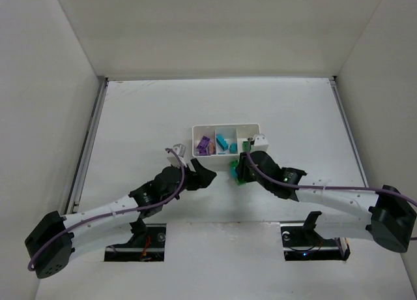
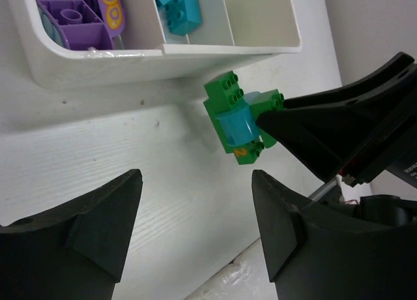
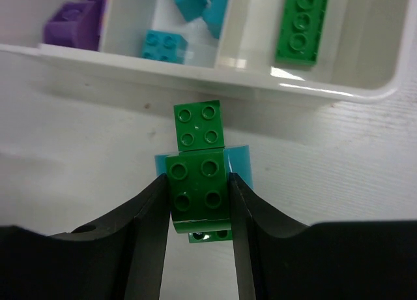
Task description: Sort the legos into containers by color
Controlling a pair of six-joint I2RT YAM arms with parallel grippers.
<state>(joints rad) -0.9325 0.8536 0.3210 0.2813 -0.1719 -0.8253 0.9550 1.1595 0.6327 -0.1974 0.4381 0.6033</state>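
Observation:
The white three-compartment tray [image 1: 254, 128] stands mid-table, with purple bricks [image 1: 204, 145] on the left, cyan bricks [image 1: 223, 142] in the middle and one green brick [image 3: 301, 25] on the right. My right gripper [image 3: 199, 199] is shut on a joined stack of green and cyan bricks [image 3: 197, 182], held just in front of the tray's near wall; the stack also shows in the top view [image 1: 236, 172] and the left wrist view [image 2: 238, 122]. My left gripper [image 2: 195, 209] is open and empty, just left of the stack.
White enclosure walls ring the table. The small grey block with a purple cable left of the tray is part of my left arm. The tray's near wall [image 3: 195, 75] is close ahead of the held stack.

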